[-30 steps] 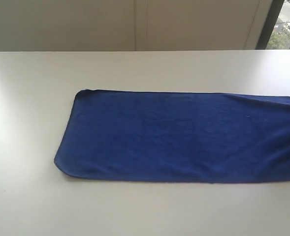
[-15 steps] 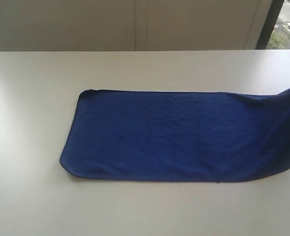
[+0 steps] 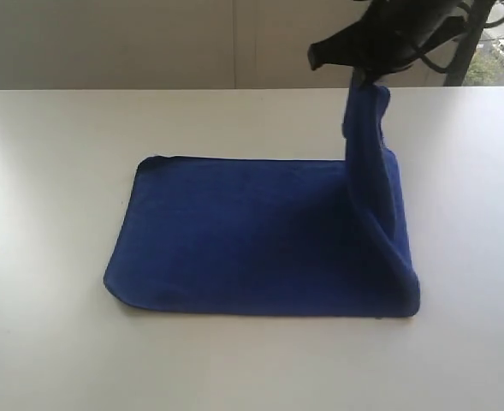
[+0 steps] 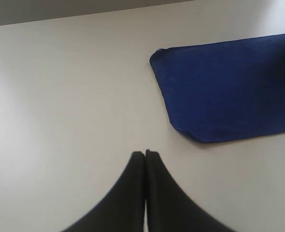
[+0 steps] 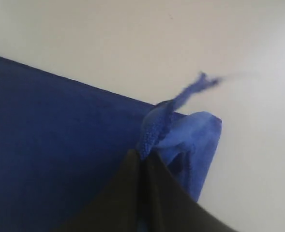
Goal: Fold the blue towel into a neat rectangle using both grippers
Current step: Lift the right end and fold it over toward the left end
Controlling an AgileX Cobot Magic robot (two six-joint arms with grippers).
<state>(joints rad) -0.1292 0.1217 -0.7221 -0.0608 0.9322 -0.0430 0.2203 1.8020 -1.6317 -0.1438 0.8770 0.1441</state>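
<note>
blue towel (image 3: 252, 240) long axis L-R; R end up in right gripper (image 3: 362, 79).

The towel (image 3: 252, 240) is lying on the table (image 3: 46, 171), a little right of the middle in the exterior view. Its left part is resting flat, while its right end is rising off the table and hanging from my right gripper (image 3: 359, 80), which is pinching it above the towel's far right corner, near the table's far edge. My left gripper (image 4: 145, 153) is hovering over bare table, well apart from the towel's flat end. A wall (image 3: 106, 43) is standing behind the table.
</note>
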